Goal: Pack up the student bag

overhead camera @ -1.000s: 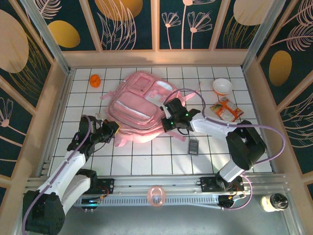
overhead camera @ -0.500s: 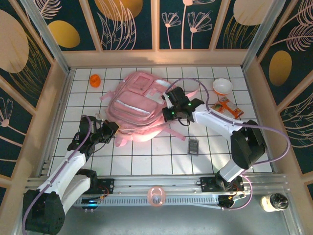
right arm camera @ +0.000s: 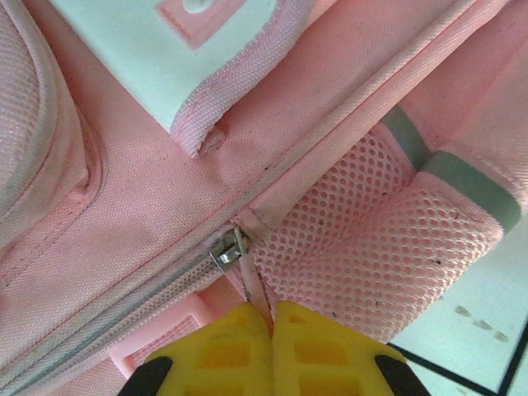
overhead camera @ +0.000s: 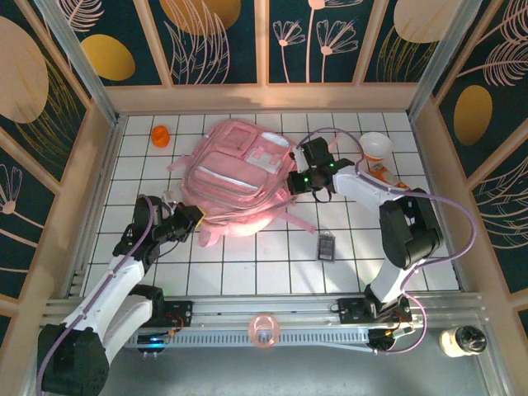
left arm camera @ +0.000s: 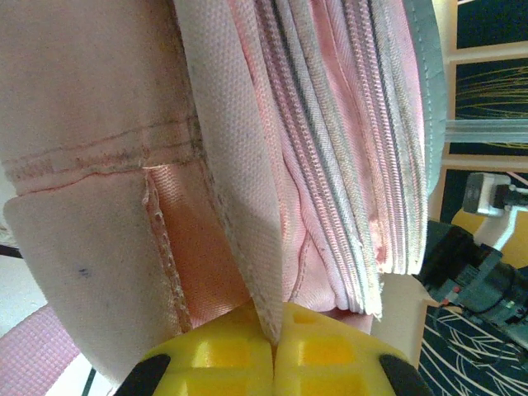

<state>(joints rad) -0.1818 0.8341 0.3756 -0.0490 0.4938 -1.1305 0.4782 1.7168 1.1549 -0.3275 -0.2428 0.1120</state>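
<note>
1. Pink fabric is what both of your arms have hold of. The student bag [overhead camera: 235,177] lies front-up on the white-tiled worktop [overhead camera: 247,268], toward the back and a little left of centre.
2. From the overhead view you can place the left fingers [overhead camera: 195,218] at the bag's near left corner. The right fingers [overhead camera: 295,180] are at its right side. That view is too small to tell you what either pair grips.
3. Your left wrist camera settles one side. The yellow left fingers [left arm camera: 239,351] are pressed together, with a folded edge of bag cloth pinched between them. Rows of zip teeth [left arm camera: 330,165] run up beside that edge.
4. Your right wrist camera settles the other. The right fingers [right arm camera: 239,342] are clamped on the thin pull tab [right arm camera: 252,285] that hangs from the metal zip slider [right arm camera: 229,247]. A mesh side pocket [right arm camera: 355,247] sits just right of the slider, and a white panel [right arm camera: 198,33] lies above it.
5. Overhead also gives you the surroundings.
   - A small orange object [overhead camera: 161,134] sits near the back left corner.
   - A white bowl [overhead camera: 375,146] sits at the back right, just beyond your right arm.
   - A small dark item [overhead camera: 327,246] lies on the tiles nearer you, apart from the bag.
</note>
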